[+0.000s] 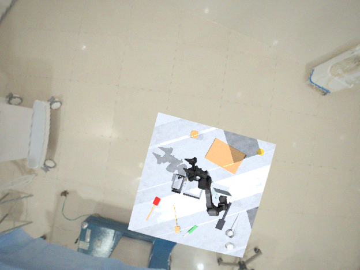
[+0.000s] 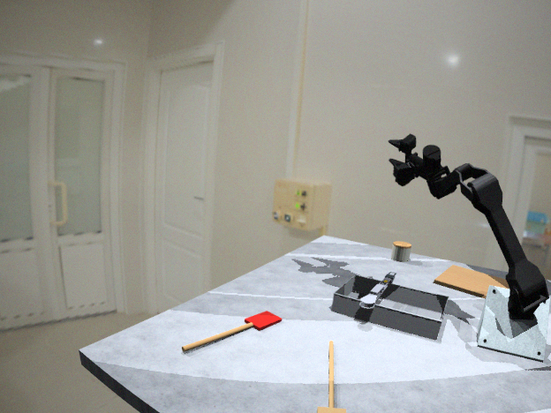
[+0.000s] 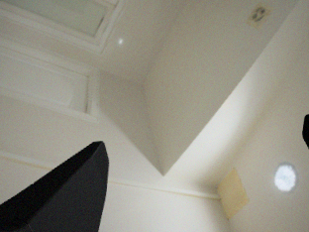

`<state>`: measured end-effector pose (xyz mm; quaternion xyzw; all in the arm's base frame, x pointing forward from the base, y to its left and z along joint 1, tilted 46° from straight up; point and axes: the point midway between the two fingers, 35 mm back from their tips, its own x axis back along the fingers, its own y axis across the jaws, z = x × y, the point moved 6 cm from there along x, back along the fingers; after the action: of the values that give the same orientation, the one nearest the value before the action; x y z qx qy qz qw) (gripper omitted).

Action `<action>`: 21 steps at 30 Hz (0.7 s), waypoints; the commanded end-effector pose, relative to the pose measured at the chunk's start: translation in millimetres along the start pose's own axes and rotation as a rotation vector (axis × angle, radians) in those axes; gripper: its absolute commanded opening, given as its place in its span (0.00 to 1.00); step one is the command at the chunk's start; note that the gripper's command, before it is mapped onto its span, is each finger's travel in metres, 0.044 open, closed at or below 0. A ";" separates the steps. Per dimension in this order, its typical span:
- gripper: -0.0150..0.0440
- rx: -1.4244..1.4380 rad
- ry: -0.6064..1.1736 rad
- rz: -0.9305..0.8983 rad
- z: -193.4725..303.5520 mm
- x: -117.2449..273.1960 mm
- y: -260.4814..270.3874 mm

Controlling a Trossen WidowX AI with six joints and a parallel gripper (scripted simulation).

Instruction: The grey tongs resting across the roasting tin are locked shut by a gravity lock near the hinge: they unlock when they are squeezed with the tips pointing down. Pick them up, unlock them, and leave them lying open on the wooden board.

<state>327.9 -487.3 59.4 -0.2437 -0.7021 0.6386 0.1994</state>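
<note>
The grey tongs [image 1: 183, 187] [image 2: 378, 289] lie across the dark roasting tin [image 1: 191, 195] [image 2: 403, 324], near its left end, with both ends reaching past the tin's walls. Whether their arms are together is too small to tell. The wooden board [image 1: 221, 150] [image 2: 463, 277] lies flat on the table behind and to the right of the tin, with nothing on it. My gripper [image 1: 184, 164] [image 2: 389, 151] [image 3: 208, 139] is open and empty. It is raised high above the table, pointing sideways, clear of the tongs. The wrist view shows only my fingers, walls and ceiling.
A can with an orange top [image 1: 194, 134] [image 2: 401, 251] stands at the back. A yellow round object [image 1: 261, 152] is beyond the board. A red spatula [image 1: 156, 201] [image 2: 263, 319], a wooden utensil [image 1: 176, 229], a green-handled tool [image 1: 192, 229], a dark turner [image 1: 220, 224] and a ladle [image 1: 229, 233] lie around.
</note>
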 end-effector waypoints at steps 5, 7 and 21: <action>0.71 -0.277 -0.045 -0.109 -22.5 2.3 6.6; 0.69 -0.499 -0.063 -0.205 -41.5 6.3 11.9; 0.69 -1.482 0.103 -0.698 -128.2 50.5 33.0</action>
<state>362.7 -409.3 53.1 -0.1518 -0.9580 0.1736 0.1705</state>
